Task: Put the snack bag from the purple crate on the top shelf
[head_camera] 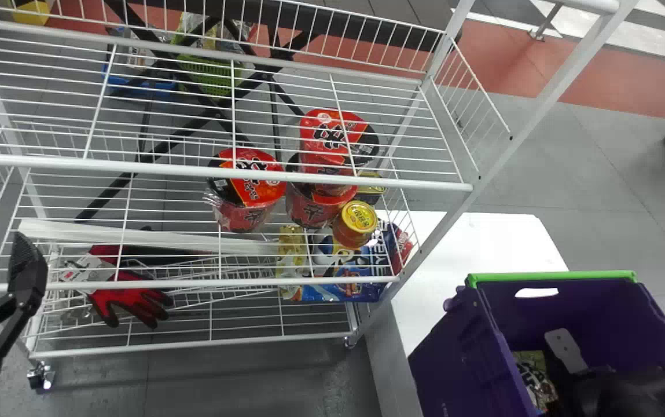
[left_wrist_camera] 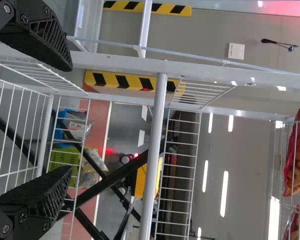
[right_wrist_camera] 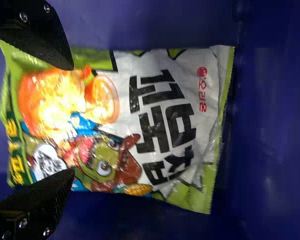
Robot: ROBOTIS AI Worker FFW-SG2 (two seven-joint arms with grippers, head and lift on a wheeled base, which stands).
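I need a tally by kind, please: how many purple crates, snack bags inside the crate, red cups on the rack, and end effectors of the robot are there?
Purple crate: 1
Snack bag inside the crate: 1
Red cups: 3
End effectors, left and right: 2
Total: 7

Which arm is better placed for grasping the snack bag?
Likely the right: its open end effector is over the snack bag in the purple crate; the left end effector is by the rack.
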